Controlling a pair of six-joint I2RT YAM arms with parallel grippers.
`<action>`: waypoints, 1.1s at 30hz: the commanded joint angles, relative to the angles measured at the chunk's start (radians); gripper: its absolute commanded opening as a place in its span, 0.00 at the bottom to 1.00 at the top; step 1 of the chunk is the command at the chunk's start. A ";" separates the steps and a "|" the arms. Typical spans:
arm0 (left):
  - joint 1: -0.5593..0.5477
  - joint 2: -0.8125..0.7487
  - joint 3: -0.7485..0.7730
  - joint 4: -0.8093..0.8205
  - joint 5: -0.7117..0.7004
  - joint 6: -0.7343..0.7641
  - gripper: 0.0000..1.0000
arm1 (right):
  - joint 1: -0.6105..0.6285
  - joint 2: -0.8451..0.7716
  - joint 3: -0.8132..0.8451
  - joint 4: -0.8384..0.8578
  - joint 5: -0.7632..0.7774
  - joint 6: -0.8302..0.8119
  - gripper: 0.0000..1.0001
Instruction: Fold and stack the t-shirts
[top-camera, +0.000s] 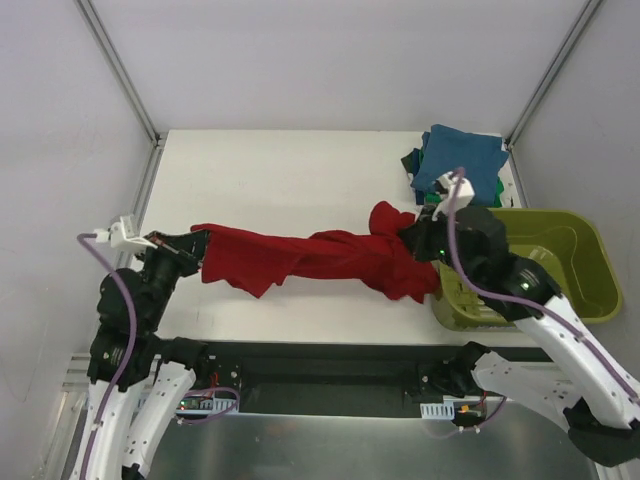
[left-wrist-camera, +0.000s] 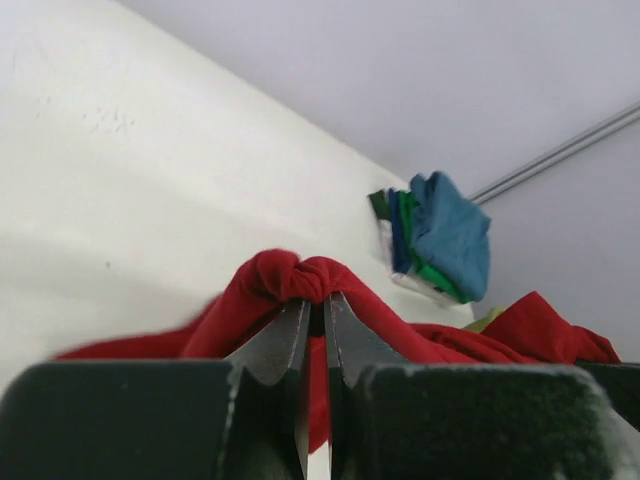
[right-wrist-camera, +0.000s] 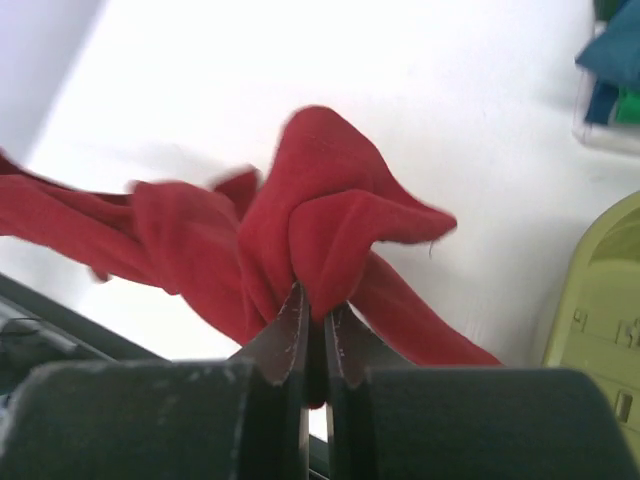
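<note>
A dark red t-shirt (top-camera: 320, 258) hangs stretched in a rope-like band between my two grippers, above the near half of the table. My left gripper (top-camera: 197, 243) is shut on its left end, where the cloth (left-wrist-camera: 300, 278) bunches at the fingertips. Over at the right end, my right gripper (top-camera: 408, 236) is shut on a bunched fold (right-wrist-camera: 330, 240). Folded t-shirts, teal-blue on top with green and dark ones under it, form a stack (top-camera: 455, 165) at the far right corner. This stack (left-wrist-camera: 440, 245) also shows in the left wrist view.
An olive-green plastic basket (top-camera: 565, 250) stands at the table's right edge, just right of my right gripper; its rim (right-wrist-camera: 600, 300) shows in the right wrist view. The white table (top-camera: 280, 170) is bounded by metal frame posts (top-camera: 120, 65) at the back corners.
</note>
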 joint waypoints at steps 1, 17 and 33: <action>0.006 -0.069 0.111 -0.043 0.014 -0.005 0.00 | -0.001 -0.109 0.078 -0.051 -0.077 -0.018 0.02; 0.006 0.153 0.671 -0.066 0.044 0.084 0.00 | -0.001 -0.110 0.423 -0.046 -0.298 -0.084 0.01; 0.207 1.108 1.382 -0.123 0.017 0.236 0.00 | -0.326 0.774 1.184 -0.194 -0.307 -0.153 0.01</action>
